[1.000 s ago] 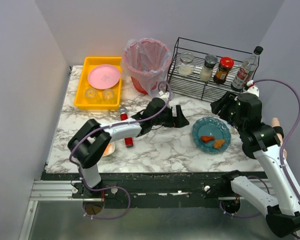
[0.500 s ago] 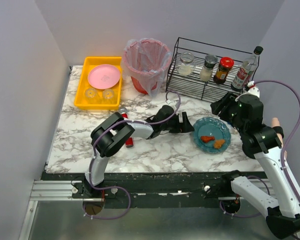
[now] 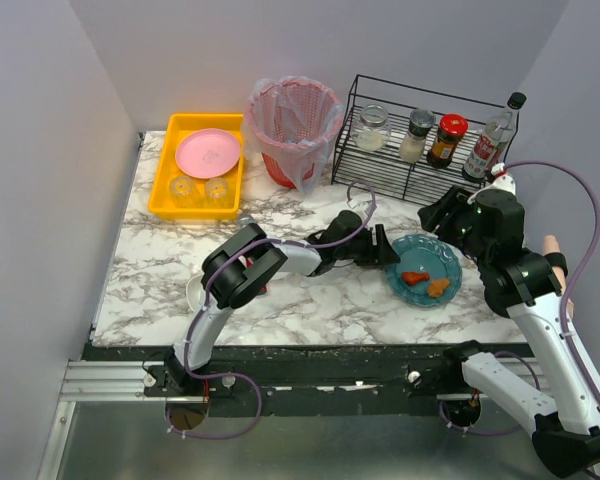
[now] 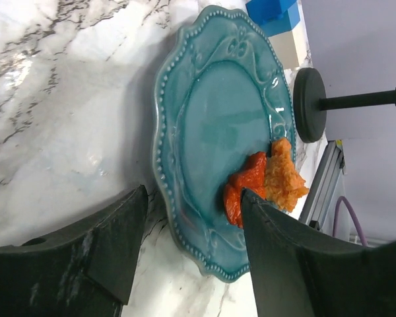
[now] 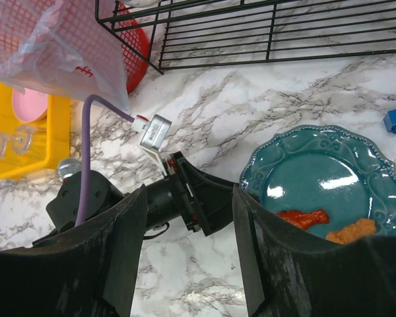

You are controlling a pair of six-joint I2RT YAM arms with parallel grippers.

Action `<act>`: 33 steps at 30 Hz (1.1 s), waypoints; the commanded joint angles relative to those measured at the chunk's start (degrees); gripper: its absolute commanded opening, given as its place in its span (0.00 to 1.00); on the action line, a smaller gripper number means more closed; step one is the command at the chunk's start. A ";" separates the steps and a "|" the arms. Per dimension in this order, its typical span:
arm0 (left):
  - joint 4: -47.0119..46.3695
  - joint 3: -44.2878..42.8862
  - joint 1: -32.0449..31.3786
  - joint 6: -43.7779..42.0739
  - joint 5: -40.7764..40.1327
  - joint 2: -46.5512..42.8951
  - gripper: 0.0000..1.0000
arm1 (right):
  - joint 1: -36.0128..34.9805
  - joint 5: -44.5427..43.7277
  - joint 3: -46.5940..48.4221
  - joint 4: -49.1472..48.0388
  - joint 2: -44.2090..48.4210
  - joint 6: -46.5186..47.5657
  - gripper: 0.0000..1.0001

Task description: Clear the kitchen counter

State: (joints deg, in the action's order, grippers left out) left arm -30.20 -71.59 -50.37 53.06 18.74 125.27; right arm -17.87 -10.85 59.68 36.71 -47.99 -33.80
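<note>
A teal scalloped plate [image 3: 423,267] with a red food piece [image 3: 414,278] and an orange one [image 3: 438,288] lies on the marble kitchen counter [image 3: 310,300] at the right. My left gripper [image 3: 388,252] is open, low at the plate's left rim; in the left wrist view the jaws stand either side of the rim [image 4: 191,224], with the food [image 4: 264,178] close to one finger. My right gripper [image 3: 450,215] is open and empty, raised above the plate's far side; its view shows the plate [image 5: 323,178] and the left gripper [image 5: 201,195].
A yellow tray [image 3: 195,165] with a pink plate and glasses stands at the back left. A red bin [image 3: 292,130] with a bag stands beside a wire rack [image 3: 420,140] of jars and a bottle. A red-capped bottle [image 3: 252,240] lies behind the left arm. A white dish [image 3: 195,292] sits near the front left.
My left arm has stretched to the right across the counter, bringing its open gripper up to the teal plate's left rim. The right arm has hardly moved.
</note>
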 commanded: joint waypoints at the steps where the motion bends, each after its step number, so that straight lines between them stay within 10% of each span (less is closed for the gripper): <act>1: 7.87 -2.93 -1.66 -2.26 0.77 3.75 0.68 | 0.29 1.36 -0.35 0.03 0.08 0.84 0.63; 9: 9.71 -4.17 -2.01 -2.61 0.95 5.51 0.55 | 0.38 1.53 -0.71 -0.06 0.70 0.75 0.63; 23: 10.33 -1.45 -1.75 -3.58 0.07 3.32 0.01 | 0.38 1.89 -1.94 -1.02 0.88 1.46 0.63; 33: 7.17 10.06 3.96 -3.05 0.59 -5.47 0.00 | 0.38 5.05 -4.39 -4.10 -0.70 1.63 0.63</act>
State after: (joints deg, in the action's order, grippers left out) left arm -27.53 -67.35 -49.39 56.23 20.29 122.74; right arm -17.87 -8.64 57.04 35.27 -47.86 -32.93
